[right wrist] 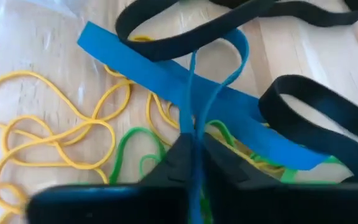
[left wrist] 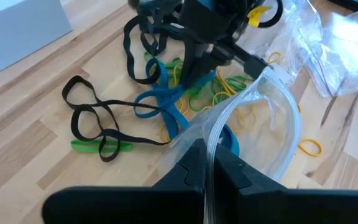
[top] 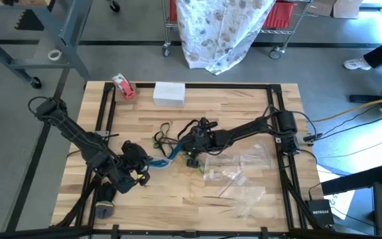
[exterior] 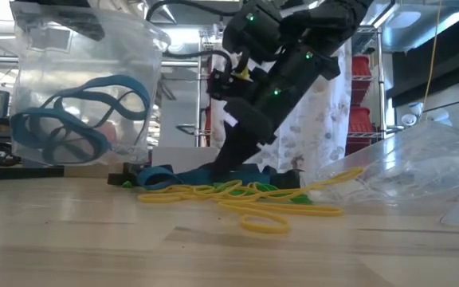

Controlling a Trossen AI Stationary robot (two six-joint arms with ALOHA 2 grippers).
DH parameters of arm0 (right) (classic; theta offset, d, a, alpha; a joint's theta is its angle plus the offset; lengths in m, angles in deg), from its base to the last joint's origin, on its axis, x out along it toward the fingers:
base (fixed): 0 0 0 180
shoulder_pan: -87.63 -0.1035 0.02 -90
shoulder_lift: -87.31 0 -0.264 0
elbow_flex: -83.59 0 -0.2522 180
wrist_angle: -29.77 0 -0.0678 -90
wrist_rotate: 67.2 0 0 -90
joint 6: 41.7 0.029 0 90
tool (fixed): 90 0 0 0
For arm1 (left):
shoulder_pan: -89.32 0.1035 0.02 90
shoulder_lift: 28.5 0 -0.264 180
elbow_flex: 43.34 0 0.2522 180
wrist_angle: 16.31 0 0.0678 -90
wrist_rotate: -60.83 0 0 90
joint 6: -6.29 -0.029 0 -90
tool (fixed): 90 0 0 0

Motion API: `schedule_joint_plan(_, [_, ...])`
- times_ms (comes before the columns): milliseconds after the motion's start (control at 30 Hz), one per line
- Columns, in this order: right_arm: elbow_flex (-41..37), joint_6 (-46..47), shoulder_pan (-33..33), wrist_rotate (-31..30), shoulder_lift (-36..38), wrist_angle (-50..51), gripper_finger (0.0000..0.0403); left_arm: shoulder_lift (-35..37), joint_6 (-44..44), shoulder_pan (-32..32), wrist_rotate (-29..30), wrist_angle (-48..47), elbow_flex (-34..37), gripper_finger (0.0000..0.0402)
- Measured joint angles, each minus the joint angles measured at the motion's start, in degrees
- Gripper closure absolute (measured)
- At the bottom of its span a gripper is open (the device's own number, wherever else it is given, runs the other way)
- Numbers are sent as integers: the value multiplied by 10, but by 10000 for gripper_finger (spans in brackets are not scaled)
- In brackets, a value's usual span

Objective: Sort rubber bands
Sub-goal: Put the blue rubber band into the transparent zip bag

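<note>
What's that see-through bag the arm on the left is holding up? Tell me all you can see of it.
The clear plastic bag is thin, glossy and crinkled. The left gripper is shut on its rim, holding it up with the mouth open toward the pile of rubber bands on the wooden table. Several blue bands already lie looped inside it. In the left wrist view its lower edge seems to rest near the pile.

The rubber bands (top: 171, 143) lie in a loose tangle near the middle of the worktop: black loops (left wrist: 98, 118) sprawled flat, thin yellow ones (right wrist: 48, 143) and green ones (right wrist: 132, 152) underneath, and a wide blue band (right wrist: 185, 93) lying slack in the heap.
</note>
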Motion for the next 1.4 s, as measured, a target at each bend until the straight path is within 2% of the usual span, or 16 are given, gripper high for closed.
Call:
schedule_joint_plan(333, [0,-1,-28,-14,97,79,399,0,8,0,0,2,0,401])
schedule_joint_plan(600, [0,2,-102,-59,174,79,400,-6,2,0,1,41,0,401])
schedule_joint_plan(733, [0,1,-135,-113,193,65,400,-18,-3,0,3,65,0,402])
schedule_joint_plan(900, [0,-8,-159,-117,194,69,400,-35,-5,0,3,86,0,401])
schedule_joint_plan(1033, [0,44,-166,-116,180,123,400,-41,-2,-9,-5,88,0,401])
schedule_joint_plan(1133, [0,80,-174,-88,159,138,400,-41,-2,-18,-6,87,0,401])
schedule_joint_plan(1400, [0,48,-212,-19,53,40,400,-41,-1,-19,-7,70,0,401])
